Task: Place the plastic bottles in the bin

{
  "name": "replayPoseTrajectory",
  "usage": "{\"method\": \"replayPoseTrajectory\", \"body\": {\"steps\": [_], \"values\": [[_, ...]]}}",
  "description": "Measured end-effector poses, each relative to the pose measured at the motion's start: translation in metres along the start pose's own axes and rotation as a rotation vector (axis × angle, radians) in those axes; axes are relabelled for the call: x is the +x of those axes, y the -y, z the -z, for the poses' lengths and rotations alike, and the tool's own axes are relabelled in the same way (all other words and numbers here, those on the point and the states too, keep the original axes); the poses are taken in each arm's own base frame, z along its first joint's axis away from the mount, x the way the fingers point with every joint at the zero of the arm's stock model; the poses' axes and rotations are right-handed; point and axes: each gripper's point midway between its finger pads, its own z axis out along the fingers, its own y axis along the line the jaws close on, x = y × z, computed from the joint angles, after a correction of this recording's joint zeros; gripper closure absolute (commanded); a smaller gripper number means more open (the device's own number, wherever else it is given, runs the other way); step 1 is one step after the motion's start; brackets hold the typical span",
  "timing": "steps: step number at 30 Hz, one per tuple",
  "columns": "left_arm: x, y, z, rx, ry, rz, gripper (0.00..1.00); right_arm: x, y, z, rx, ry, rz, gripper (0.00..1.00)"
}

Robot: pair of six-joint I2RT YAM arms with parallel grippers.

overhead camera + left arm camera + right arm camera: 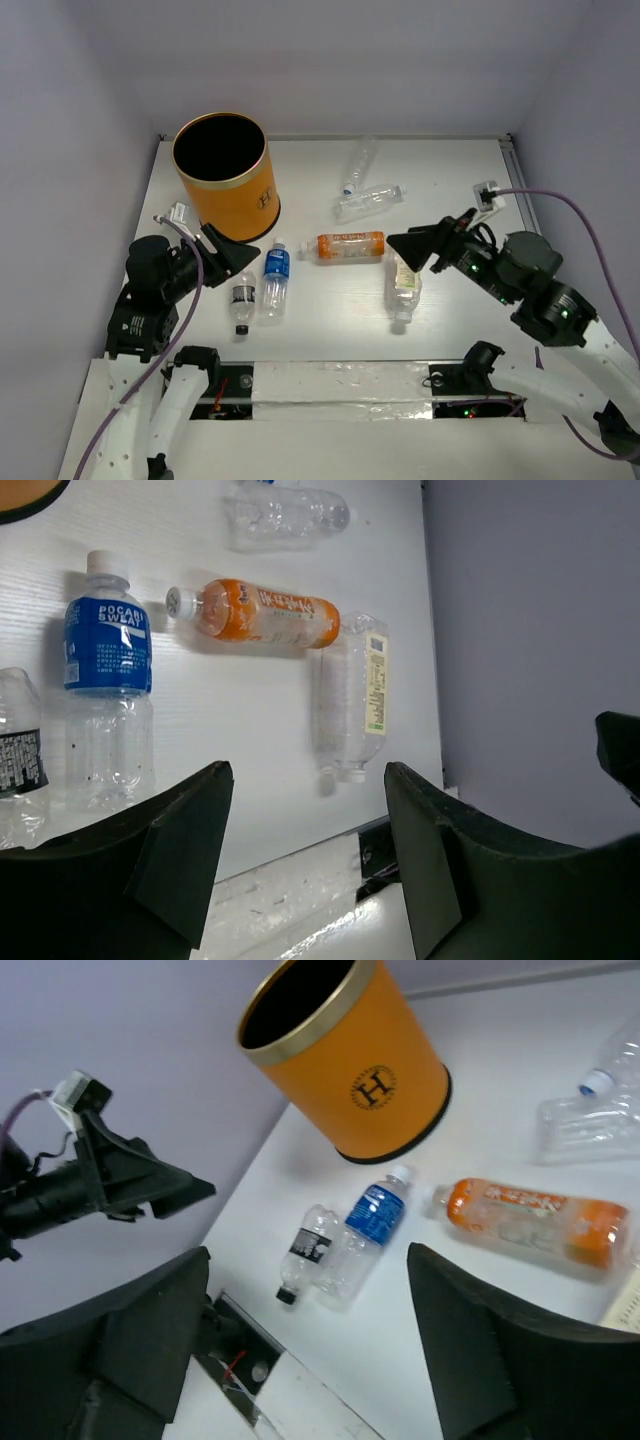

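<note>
We hold the left gripper [245, 262], fingers wide and empty like the right gripper's [408, 250], beside the black-capped bottle [242, 300] near the bin [238, 205].

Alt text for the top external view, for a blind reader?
Six small plastic bottles lie on a white table, none in the upright orange cylindrical bin at far left. The left gripper hovers open by the black-capped bottle and blue-labelled bottle; the right gripper, open, by the orange bottle and cream-labelled bottle. Two clear bottles lie farther back.
</note>
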Motion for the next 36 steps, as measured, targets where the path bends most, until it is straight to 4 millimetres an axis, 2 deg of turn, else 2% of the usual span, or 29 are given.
{"method": "replayPoseTrajectory", "body": {"steps": [1, 3, 4, 5, 7, 8, 10, 11, 16, 21, 23, 24, 25, 27, 28, 29, 32, 34, 36], "values": [[-0.002, 0.002, 0.0, 0.007, 0.007, -0.001, 0.44, -0.001, 0.004, 0.007, 0.014, 0.008, 0.004, 0.13], [-0.005, 0.005, -0.001, 0.02, 0.021, -0.004, 0.55, 0.004, 0.012, 0.015, 0.043, 0.005, 0.002, 0.32], [-0.007, 0.006, -0.002, 0.024, 0.026, -0.001, 0.67, 0.008, 0.017, 0.017, 0.058, -0.001, -0.001, 0.45], [-0.009, 0.007, -0.003, 0.029, 0.029, 0.001, 0.72, 0.013, 0.022, 0.018, 0.074, -0.012, -0.005, 0.7], [-0.011, 0.007, -0.006, 0.028, 0.03, -0.001, 0.85, 0.028, 0.035, 0.02, 0.112, -0.046, -0.008, 0.91], [-0.012, 0.006, -0.009, 0.023, 0.027, 0.003, 0.89, 0.033, 0.039, 0.021, 0.127, -0.061, -0.013, 1.0], [-0.011, 0.002, -0.013, 0.01, 0.019, 0.004, 0.99, 0.04, 0.043, 0.022, 0.14, -0.079, -0.017, 1.0], [-0.01, 0.0, -0.015, 0.002, 0.018, 0.001, 1.0, 0.041, 0.044, 0.023, 0.143, -0.084, -0.018, 1.0], [0.0, -0.014, -0.027, -0.06, -0.002, -0.032, 1.0, 0.044, 0.043, 0.02, 0.135, -0.102, -0.016, 1.0], [0.027, -0.027, -0.049, -0.156, -0.083, -0.104, 1.0, 0.051, 0.042, 0.014, 0.128, -0.132, -0.006, 1.0], [0.035, -0.034, -0.058, -0.207, -0.104, -0.135, 0.93, 0.055, 0.042, 0.011, 0.128, -0.15, -0.004, 0.98], [0.038, -0.038, -0.063, -0.232, -0.111, -0.149, 0.89, 0.056, 0.042, 0.01, 0.125, -0.158, -0.005, 0.86], [0.042, -0.041, -0.067, -0.253, -0.12, -0.159, 0.81, 0.058, 0.042, 0.009, 0.123, -0.163, -0.007, 0.65], [0.052, -0.051, -0.077, -0.304, -0.146, -0.184, 0.69, 0.063, 0.043, 0.007, 0.116, -0.173, -0.008, 0.47], [0.057, -0.057, -0.082, -0.331, -0.16, -0.196, 0.57, 0.066, 0.044, 0.006, 0.114, -0.181, -0.012, 0.4], [0.061, -0.062, -0.086, -0.355, -0.172, -0.206, 0.52, 0.07, 0.045, 0.006, 0.115, -0.191, -0.016, 0.31], [0.067, -0.074, -0.096, -0.414, -0.183, -0.225, 0.34, 0.079, 0.047, 0.005, 0.112, -0.216, -0.02, 0.22], [0.066, -0.083, -0.102, -0.455, -0.178, -0.235, 0.28, 0.083, 0.047, 0.005, 0.108, -0.23, -0.022, 0.19], [0.065, -0.091, -0.109, -0.493, -0.17, -0.246, 0.28, 0.086, 0.046, 0.004, 0.102, -0.243, -0.024, 0.17]]}}
